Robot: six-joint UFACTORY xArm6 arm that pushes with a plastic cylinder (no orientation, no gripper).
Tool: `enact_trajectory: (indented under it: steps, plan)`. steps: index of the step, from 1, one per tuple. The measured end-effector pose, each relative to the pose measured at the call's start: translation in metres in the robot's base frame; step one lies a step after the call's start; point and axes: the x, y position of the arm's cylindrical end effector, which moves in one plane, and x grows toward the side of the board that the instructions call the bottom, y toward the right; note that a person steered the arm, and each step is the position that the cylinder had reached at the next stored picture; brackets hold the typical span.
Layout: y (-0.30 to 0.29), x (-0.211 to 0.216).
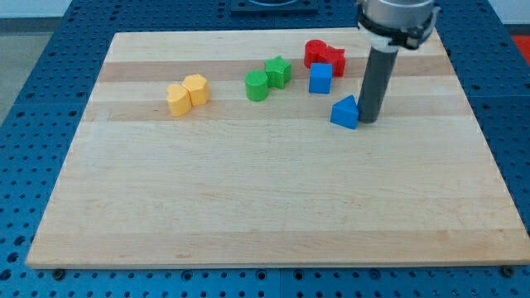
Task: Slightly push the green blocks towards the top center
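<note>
Two green blocks sit side by side in the upper middle of the wooden board (248, 199): a green cylinder (257, 85) and, touching it on its upper right, a green star (279, 71). My tip (367, 119) is well to their right, standing right against the right side of a blue triangular block (345, 112). The dark rod rises from there to the arm at the view's top right.
A blue cube (320, 78) lies right of the green star. Two red blocks (323, 55) touch each other just above the cube. Two yellow blocks (187, 93) sit together at the upper left.
</note>
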Motion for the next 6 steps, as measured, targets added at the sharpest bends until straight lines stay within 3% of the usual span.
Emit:
enact_trajectory:
  steps: [2, 6]
  plan:
    - [-0.02, 0.056]
    - [-0.128, 0.024]
